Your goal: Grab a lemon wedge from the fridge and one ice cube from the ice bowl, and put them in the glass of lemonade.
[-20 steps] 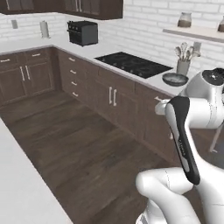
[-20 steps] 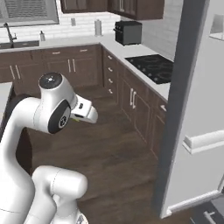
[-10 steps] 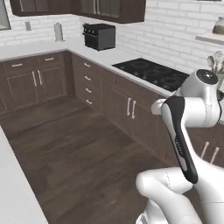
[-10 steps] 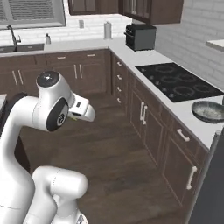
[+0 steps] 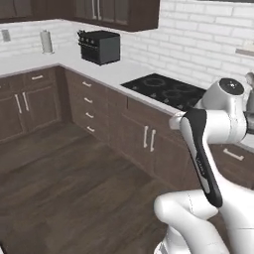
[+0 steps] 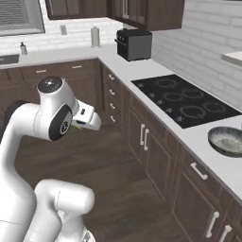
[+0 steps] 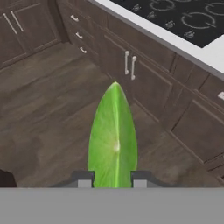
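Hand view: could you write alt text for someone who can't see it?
A bright green lemon wedge stands up between the gripper fingertips, held over a dark wood floor. Behind it run dark brown cabinets under a white counter with a black cooktop.

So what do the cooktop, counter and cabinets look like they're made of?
Cooktop: glossy black glass, judging by its flat face with faint ring marks. Counter: matte pale slab, perhaps stone or laminate. Cabinets: dark brown wood look with faint grain, and small silver metal handles.
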